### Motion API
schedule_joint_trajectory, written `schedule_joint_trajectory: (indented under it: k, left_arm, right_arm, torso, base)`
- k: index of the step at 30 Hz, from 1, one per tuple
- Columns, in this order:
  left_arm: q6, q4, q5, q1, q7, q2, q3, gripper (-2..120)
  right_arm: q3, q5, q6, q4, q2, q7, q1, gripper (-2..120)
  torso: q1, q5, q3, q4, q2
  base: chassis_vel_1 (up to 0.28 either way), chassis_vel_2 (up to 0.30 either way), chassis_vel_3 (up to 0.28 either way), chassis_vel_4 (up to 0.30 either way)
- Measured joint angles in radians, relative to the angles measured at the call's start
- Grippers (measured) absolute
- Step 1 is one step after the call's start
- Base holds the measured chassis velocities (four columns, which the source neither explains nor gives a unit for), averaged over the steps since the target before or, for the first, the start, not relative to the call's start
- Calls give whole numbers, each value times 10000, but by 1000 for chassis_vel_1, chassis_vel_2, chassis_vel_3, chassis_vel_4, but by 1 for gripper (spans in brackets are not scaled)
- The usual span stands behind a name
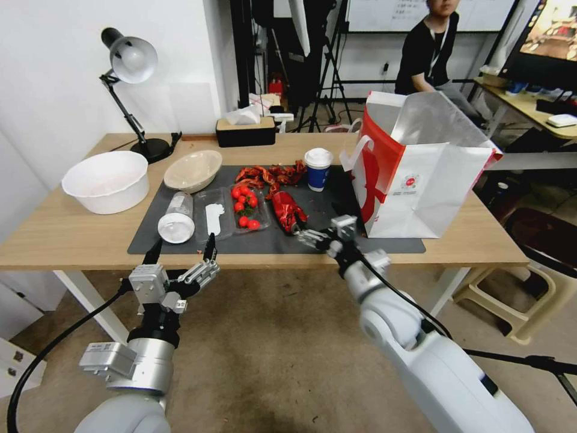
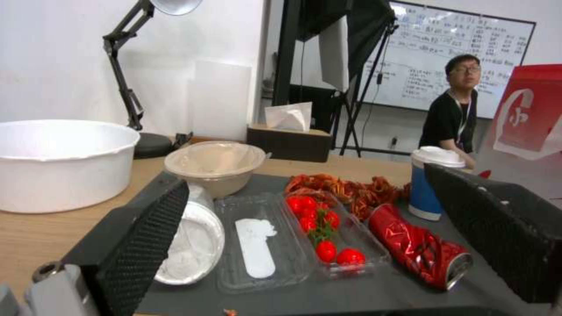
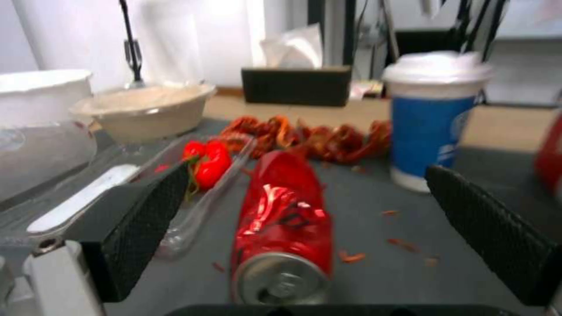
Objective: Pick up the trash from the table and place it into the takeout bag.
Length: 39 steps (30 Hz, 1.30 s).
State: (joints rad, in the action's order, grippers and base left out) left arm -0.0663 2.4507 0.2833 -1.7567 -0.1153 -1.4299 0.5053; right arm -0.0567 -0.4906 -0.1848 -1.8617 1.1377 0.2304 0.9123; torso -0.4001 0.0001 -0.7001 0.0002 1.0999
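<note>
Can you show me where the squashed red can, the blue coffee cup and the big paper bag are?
crushed red can (image 1: 287, 210), head view, dented middle.
blue paper cup (image 1: 317, 174), head view, blue wall.
takeout bag (image 1: 433, 192), head view, white front panel.

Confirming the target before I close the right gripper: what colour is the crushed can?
Red, with a silver end; the crushed can shows best in the right wrist view.
</note>
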Motion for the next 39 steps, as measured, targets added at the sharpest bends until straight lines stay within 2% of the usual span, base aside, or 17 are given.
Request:
schedule_joint_trajectory:
  k: [3,6,7,9,16,28,30,31,33,35,37,38,39]
  left_arm:
    - [15,4,-2,-19,-2,-8,27,100]
    - [45,6,0,-34,-23,-17,65,100]
    - [45,6,0,-34,-23,-17,65,100]
    - [63,2,2,-36,-27,-22,72,100]
    - [22,69,18,-40,-34,-41,43,100]
    - [-12,86,26,-57,-59,-53,45,100]
    - [-8,83,26,-58,-61,-53,49,100]
    - [-6,81,26,-58,-62,-53,50,100]
    - [-6,81,26,-58,-63,-55,50,100]
    - [-4,76,25,-58,-64,-61,50,100]
    - [-4,74,23,-58,-64,-64,49,100]
    - [-4,72,21,-58,-64,-65,48,100]
    - [-4,72,21,-58,-64,-65,48,100]
  right_arm:
    - [-298,-305,-555,223,81,250,-557,100]
    - [-622,-472,-1514,520,191,680,-1188,100]
    - [-622,-472,-1514,520,191,680,-1188,100]
    - [-712,-618,-2219,565,254,912,-1357,100]
    - [-778,-881,-2823,677,375,1149,-1371,100]
    - [-743,-1161,-3083,840,432,1255,-1376,100]
    - [-723,-1185,-3095,863,432,1242,-1377,98]
    - [-712,-1201,-3095,883,433,1224,-1377,89]
    - [-703,-1214,-3097,900,435,1206,-1379,86]
    - [-681,-1237,-3100,949,440,1140,-1390,75]
    - [-677,-1239,-3099,965,443,1122,-1393,75]
    - [-672,-1240,-3098,982,446,1107,-1396,65]
    - [-672,-1240,-3098,982,446,1107,-1396,65]
  torso:
    - [0,-4,0,-2,0]
    - [0,-2,0,-1,0]
    - [0,-2,0,-1,0]
    - [0,-2,0,-1,0]
    - [1,0,1,-2,0]
    - [2,-1,1,-2,0]
    - [2,-1,2,-2,0]
    - [2,-2,1,-2,0]
    - [2,-1,2,-2,0]
    - [2,-1,1,-2,0]
    - [2,-1,1,-2,0]
    - [2,-1,1,-2,0]
    - [2,-1,1,-2,0]
  base:
    - [0,0,0,0]
    - [0,0,0,0]
    - [0,0,0,0]
    - [0,0,0,0]
    - [0,0,0,0]
    - [0,0,0,0]
    - [0,0,0,0]
    - [0,0,0,0]
    - [0,0,0,0]
    - [0,0,0,0]
    - [0,0,0,0]
    - [0,0,0,0]
    - [0,0,0,0]
